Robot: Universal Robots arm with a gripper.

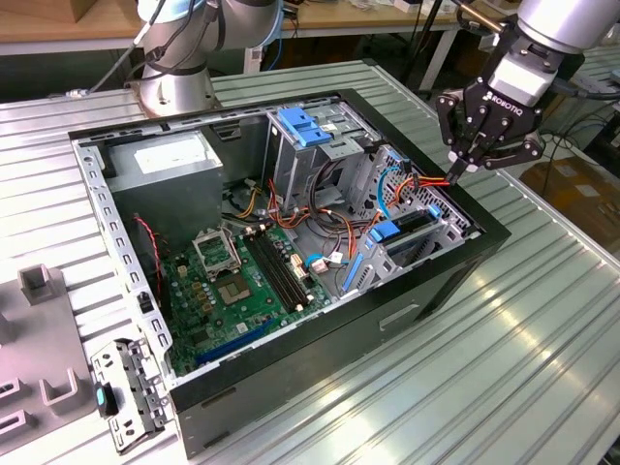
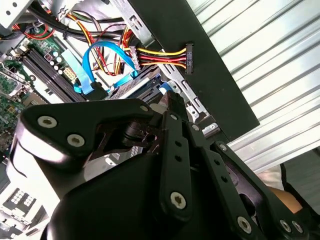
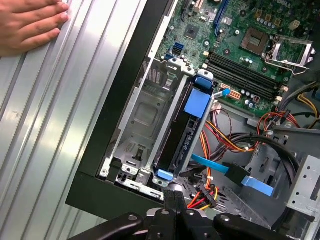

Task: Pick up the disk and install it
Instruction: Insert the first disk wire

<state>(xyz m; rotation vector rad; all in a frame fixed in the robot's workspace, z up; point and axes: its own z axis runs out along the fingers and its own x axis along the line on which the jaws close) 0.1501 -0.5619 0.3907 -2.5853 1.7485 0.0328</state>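
At the front corner of an open computer case [image 1: 475, 254] on a ribbed metal bench [image 1: 542, 329], the gripper [image 1: 455, 174] hangs over the drive cage [image 1: 418, 231]. Its fingers [image 3: 172, 200] are drawn together, with nothing visible between them.

The disk [image 3: 181, 142] stands on edge in the cage slot nearer the motherboard [image 1: 242, 281]. It has blue rails at both ends and appears roughly level with the cage rim. Whether it has latched, or whether the fingertips touch it, cannot be told. In the first wrist view they sit just beside one blue rail end.

Seating it well likely calls for a push straight along the rails, applied to the rail end or the drive's edge rather than the wiring, and eased off once the rail tabs meet the cage.

Clutter crowds the approach. A black power plug [image 2: 190, 57] on red, yellow and black wires dangles just beside the fingers, and a blue data cable [image 2: 95, 65] loops close to the slot. Either could be pinched or dragged under the closed tips.

The neighbouring slot [image 3: 140, 125], against the case wall, holds no drive. A person's hand [image 3: 30, 22] rests flat on the bench, well apart from the cage. The grey power supply [image 1: 165, 160] and the tall cage with a blue top [image 1: 310, 131] stand farther inside, clear of the work.
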